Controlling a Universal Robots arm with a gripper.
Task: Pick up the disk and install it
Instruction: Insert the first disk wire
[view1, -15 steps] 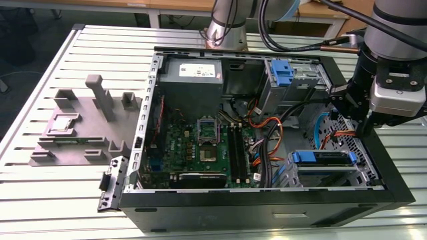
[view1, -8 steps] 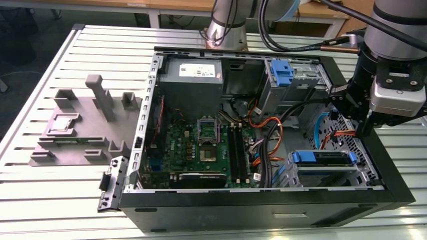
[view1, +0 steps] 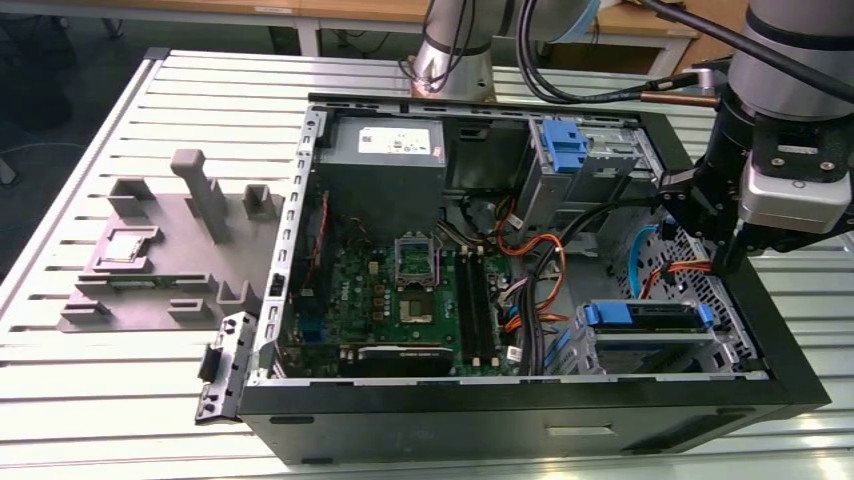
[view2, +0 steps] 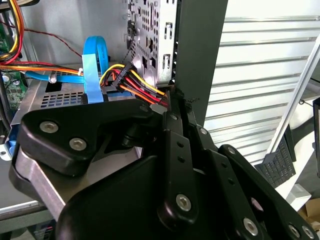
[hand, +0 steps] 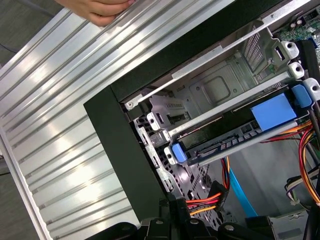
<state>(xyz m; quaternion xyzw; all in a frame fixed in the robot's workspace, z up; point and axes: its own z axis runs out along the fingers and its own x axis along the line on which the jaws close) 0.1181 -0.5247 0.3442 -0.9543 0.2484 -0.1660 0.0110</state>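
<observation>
Exterior view: we see the claw (view1: 730, 258) at the PC case's (view1: 534, 420) wall on the view's right, apparently clenched on the pwr cables. The disk (view1: 647, 316) sits in the drive cage (view1: 654, 352) nearby, lower and leftward, long axis across the view. Second wrist view: claw (view2: 171, 97) pinched on pwr cables (view2: 131, 82). First wrist view: disk (hand: 270, 111) slotted in cage, apart from claw (hand: 175, 204).

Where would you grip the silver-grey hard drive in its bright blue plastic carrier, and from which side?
Probably at a blue end tab, coming down from above. The disk stands on edge in the grey metal drive cage, whose rails flank its long edges, and the black case wall closes off the side; the top is open and the tabs stick out.
</observation>
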